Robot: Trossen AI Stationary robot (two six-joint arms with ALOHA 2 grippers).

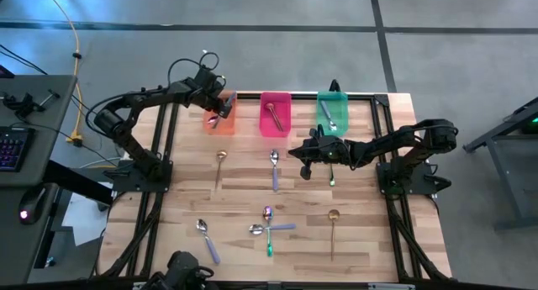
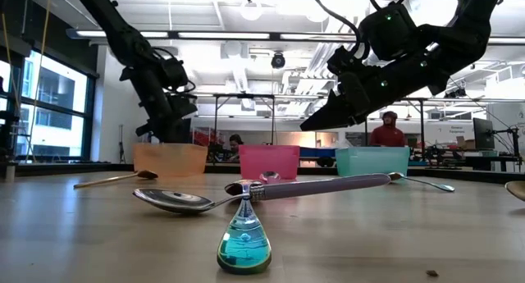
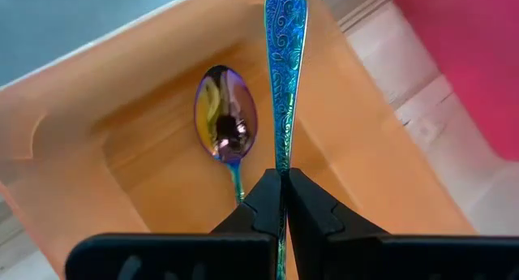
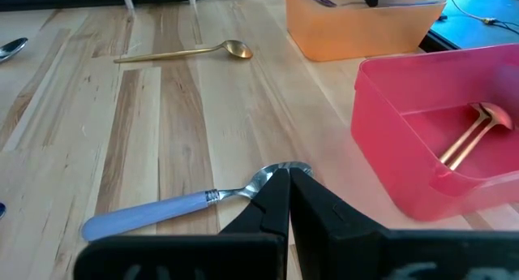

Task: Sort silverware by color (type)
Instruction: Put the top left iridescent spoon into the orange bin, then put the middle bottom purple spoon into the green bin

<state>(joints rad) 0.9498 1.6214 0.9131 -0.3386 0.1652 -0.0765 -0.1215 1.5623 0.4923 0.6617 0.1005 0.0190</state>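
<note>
A thin, stiff, slippery iridescent metal spoon (image 3: 285, 61), best pinched mid-handle, is gripped by the left claw (image 3: 283, 200) over the orange translucent plastic bin (image 3: 73, 150); the right claw (image 4: 288, 200) is closed empty.

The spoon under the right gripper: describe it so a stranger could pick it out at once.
Start at the pink bin in the middle of the table's far row. Just in front of it on the bare wood lies a spoon with a silver bowl, where the shut right gripper hovers. Its pale blue handle sets it apart from the all-gold spoon nearby.
</note>
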